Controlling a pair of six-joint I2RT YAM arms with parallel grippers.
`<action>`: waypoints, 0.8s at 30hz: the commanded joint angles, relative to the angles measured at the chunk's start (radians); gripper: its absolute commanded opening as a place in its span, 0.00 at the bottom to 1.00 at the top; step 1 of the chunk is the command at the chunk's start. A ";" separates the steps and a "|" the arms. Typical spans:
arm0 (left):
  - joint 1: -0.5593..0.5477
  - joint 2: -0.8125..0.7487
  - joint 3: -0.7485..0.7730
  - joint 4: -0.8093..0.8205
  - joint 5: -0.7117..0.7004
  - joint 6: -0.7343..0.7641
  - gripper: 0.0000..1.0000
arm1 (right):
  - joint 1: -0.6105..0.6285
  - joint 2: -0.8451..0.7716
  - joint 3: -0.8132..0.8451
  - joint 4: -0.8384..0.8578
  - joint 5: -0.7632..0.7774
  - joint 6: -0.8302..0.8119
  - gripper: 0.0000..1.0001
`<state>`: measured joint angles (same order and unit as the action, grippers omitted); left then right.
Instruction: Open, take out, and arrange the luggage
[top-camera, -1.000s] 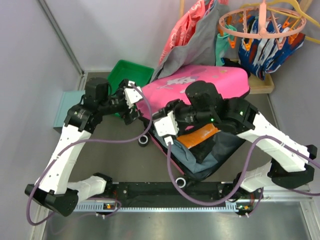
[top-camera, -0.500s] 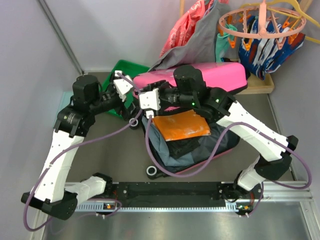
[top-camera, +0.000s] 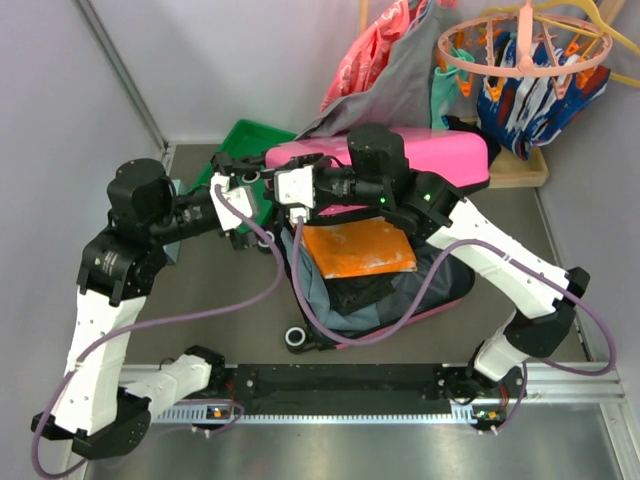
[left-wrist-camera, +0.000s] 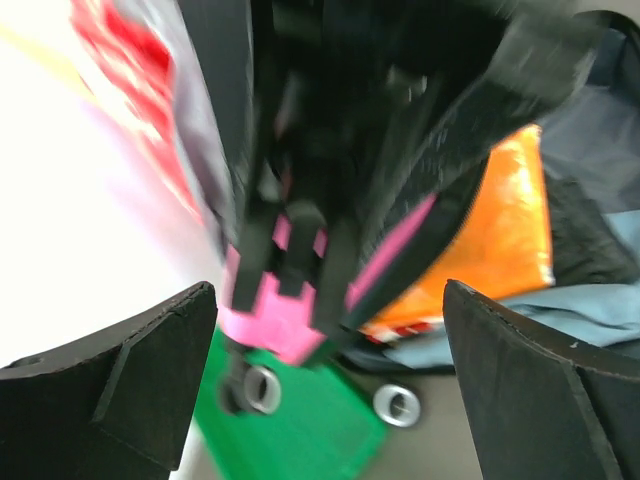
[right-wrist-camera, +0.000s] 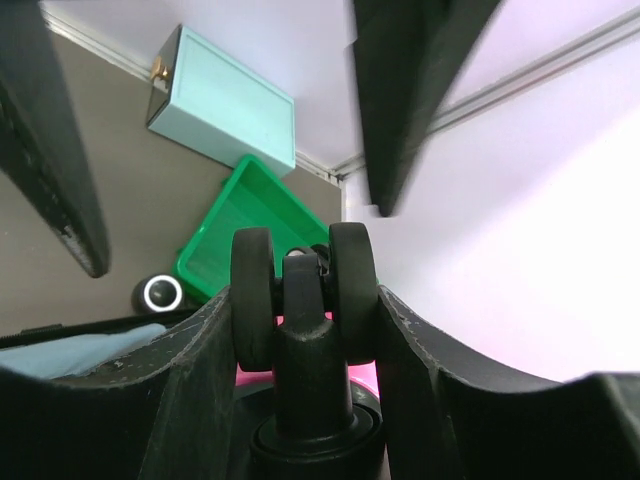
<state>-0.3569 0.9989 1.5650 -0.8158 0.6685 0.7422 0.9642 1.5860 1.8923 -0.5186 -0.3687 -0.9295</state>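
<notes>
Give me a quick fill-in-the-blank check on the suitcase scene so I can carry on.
1. The folded item lying on the clothes in the open luggage is ____ in colour.
2. The right end effector grips a black twin ____ of the luggage.
3. The left end effector is ____ and holds nothing.
4. The tray by the luggage's raised lid is ____.
Missing words: orange; wheel; open; green.
</notes>
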 joint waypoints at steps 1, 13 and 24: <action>-0.002 0.029 0.063 0.033 0.092 0.180 0.98 | -0.058 0.043 0.011 0.101 0.036 0.049 0.00; 0.001 0.078 0.040 -0.019 0.028 0.285 0.88 | -0.058 0.046 0.008 0.098 0.033 0.046 0.00; -0.001 0.122 0.075 -0.016 0.025 0.266 0.21 | -0.058 0.054 0.013 0.091 0.033 0.040 0.00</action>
<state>-0.3561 1.1168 1.6066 -0.8429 0.6609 1.0161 0.9627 1.5974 1.8927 -0.5011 -0.3740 -0.9234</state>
